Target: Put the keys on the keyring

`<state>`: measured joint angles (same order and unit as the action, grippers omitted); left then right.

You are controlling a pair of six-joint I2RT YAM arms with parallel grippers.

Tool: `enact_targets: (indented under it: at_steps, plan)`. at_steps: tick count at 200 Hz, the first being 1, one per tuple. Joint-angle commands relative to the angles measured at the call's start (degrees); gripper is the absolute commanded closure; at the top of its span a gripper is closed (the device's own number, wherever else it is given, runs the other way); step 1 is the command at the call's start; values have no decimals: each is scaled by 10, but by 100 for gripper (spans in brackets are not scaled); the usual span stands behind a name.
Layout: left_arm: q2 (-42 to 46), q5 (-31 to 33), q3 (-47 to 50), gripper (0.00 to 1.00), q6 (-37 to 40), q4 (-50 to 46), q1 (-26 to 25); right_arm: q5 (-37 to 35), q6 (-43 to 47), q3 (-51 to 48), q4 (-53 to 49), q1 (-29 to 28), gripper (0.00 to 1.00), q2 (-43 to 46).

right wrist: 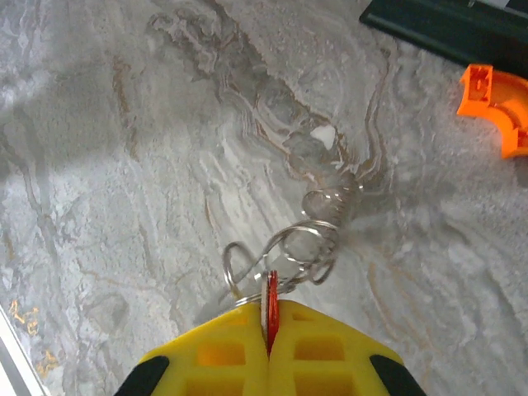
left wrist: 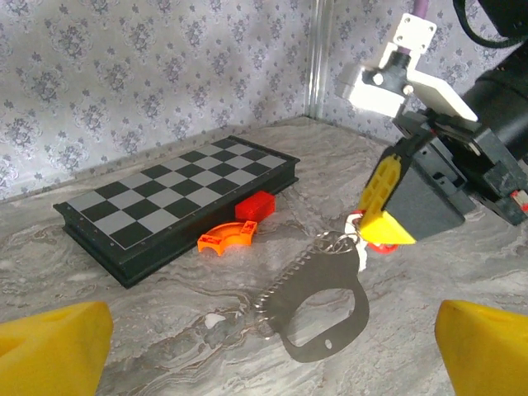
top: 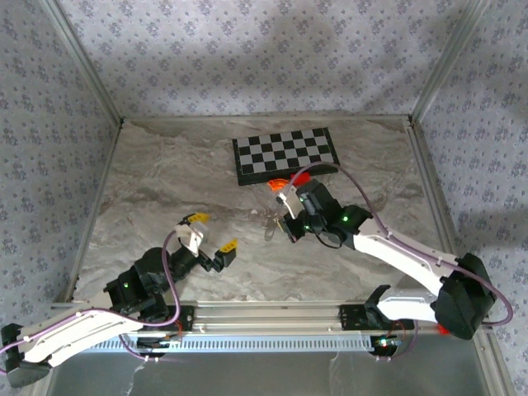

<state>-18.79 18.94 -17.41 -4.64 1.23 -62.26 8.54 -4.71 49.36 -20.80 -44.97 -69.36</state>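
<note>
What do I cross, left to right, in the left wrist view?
Finger of the left gripper → orange curved piece → keyring → key between fingers of the right gripper → left gripper's other finger.

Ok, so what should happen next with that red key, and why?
Probably bring the open left fingers over to steady the keyring: it lies unheld on the table, while the right fingers, shut on the red key, hold it right at the ring. Whether it is threaded, I cannot tell.
</note>
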Motion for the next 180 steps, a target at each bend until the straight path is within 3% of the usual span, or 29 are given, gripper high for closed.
enact_targets:
  at_steps: [1,71,180]
  plan:
    - [9,12,0,1,-10,3,0,14,-35,-26,-27,-7,100,16]
    - [8,18,-1,1,-3,3,1,10,-86,-96,-28,-10,100,51]
    - [-22,23,-3,1,3,17,3,8,-176,-181,21,-48,100,25]
